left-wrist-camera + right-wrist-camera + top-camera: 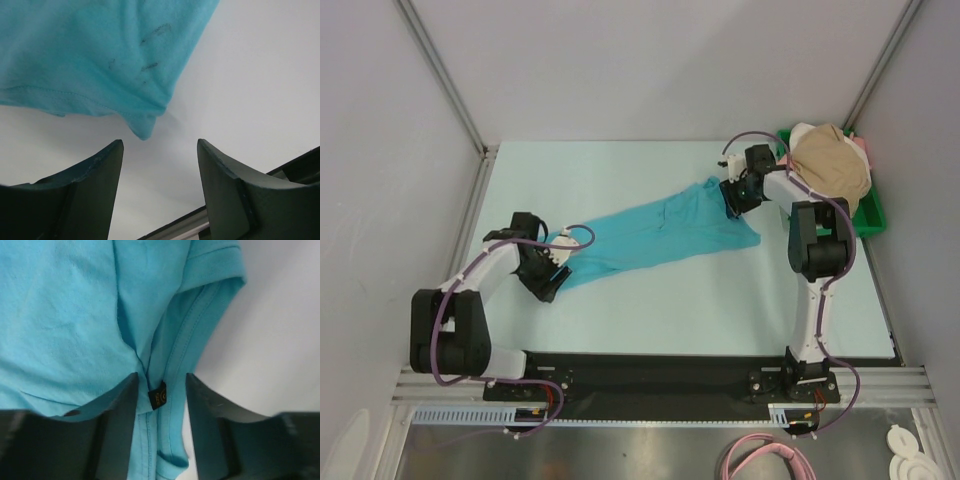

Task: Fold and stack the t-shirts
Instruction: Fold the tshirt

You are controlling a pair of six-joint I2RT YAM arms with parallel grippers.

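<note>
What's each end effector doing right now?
Left end effector: open, holding nothing.
Right end effector: open, straddling the soft teal cloth t-shirt.

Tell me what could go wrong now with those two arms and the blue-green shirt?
1. The left gripper is open and a corner of the teal shirt lies just ahead of it; closing there might catch only a sliver, or nothing.
2. The right gripper straddles bunched folds beside a black tag; it could pinch several layers and leave the shirt twisted.
3. The tan shirt is heaped on the green tray right beside the right arm, which might drag it off.
</note>
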